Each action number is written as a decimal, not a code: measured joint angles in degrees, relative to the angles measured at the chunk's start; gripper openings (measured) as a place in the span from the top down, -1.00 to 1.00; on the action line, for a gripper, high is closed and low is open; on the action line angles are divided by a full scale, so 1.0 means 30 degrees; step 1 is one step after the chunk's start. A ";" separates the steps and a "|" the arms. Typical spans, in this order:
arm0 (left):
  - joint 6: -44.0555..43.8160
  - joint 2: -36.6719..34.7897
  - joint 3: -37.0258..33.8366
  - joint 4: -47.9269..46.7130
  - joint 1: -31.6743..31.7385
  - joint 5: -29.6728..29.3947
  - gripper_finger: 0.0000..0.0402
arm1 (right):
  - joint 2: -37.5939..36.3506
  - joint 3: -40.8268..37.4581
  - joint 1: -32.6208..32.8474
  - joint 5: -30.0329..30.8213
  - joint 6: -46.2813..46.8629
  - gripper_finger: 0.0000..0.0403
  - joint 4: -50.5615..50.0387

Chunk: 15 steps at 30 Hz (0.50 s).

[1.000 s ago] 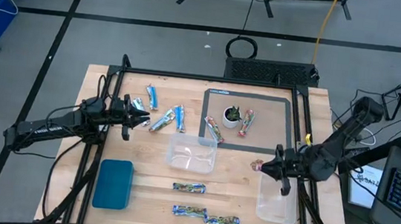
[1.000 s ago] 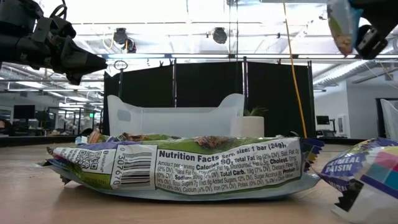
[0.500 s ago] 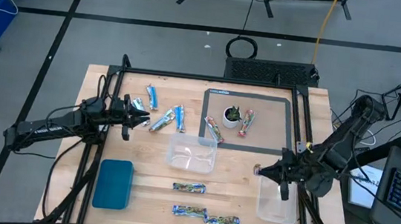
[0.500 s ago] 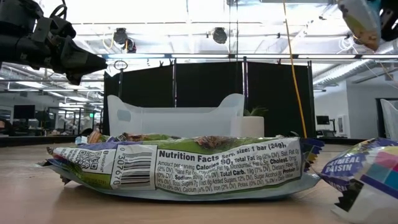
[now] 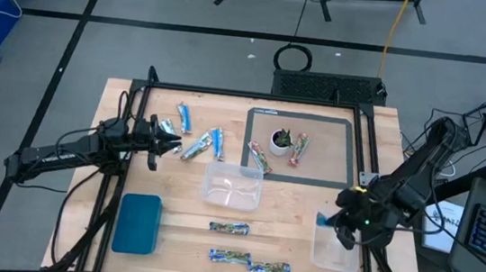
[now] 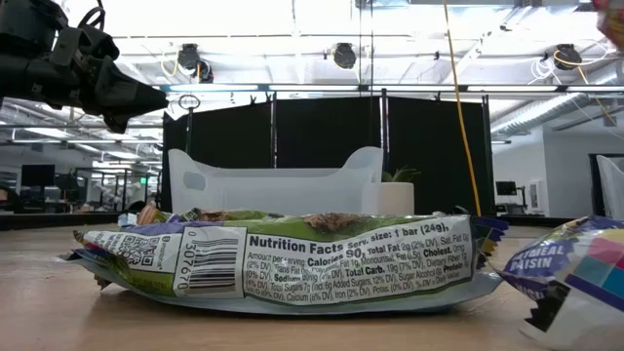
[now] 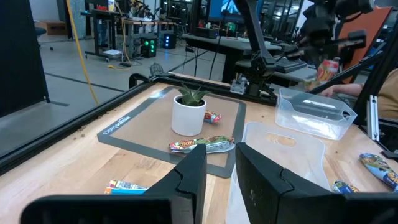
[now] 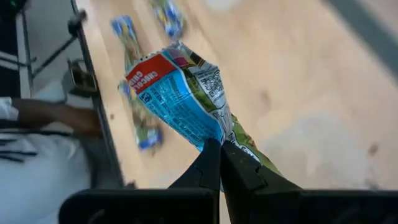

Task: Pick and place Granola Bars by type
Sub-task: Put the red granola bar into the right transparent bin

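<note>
My right gripper (image 5: 335,223) is shut on a granola bar (image 8: 180,93) with a red, blue and green wrapper, and hangs over the clear tub (image 5: 337,247) at the table's right. My left gripper (image 5: 175,145) waits level at the table's left, next to several blue bars (image 5: 194,149). Its fingers (image 7: 193,177) stand a little apart with nothing between them. Two red-and-green bars (image 5: 259,158) lie flat on the grey mat (image 5: 345,156). Three patterned bars (image 5: 230,257) lie near the front edge. My right gripper pinches one end of the bar's wrapper (image 8: 214,138) between its two fingers. The fingers slant down from the table's right side and lie along the bar. The bar sticks out past the fingertips, lifted clear of the table and the tub.
A second clear tub (image 5: 232,186) stands mid-table, a blue tray (image 5: 137,223) at the near left, and a white pot with a plant (image 5: 280,141) on the mat. In the right wrist view a person's white sleeve (image 8: 25,149) shows beyond the table's edge.
My right gripper has sunk and tipped from level to slanting down, rolling as it went. It has carried the bar toward the table's right and near edges, to above the right tub. In the low view it has left the picture at the top right.
</note>
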 joint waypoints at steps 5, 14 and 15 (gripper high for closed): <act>-0.0005 -0.0001 0.0000 0.0007 0.0006 -0.0001 0.54 | 0.0661 0.0000 0.0000 -0.1902 0.2235 1.00 -0.0272; -0.0004 -0.0003 0.0000 0.0000 -0.0001 0.0001 0.54 | 0.2681 -0.0004 -0.0067 -0.5946 0.6772 1.00 -0.3326; -0.0004 -0.0001 0.0000 0.0005 0.0004 0.0007 0.54 | 0.2896 -0.0007 -0.0143 -0.6333 0.6887 1.00 -0.3403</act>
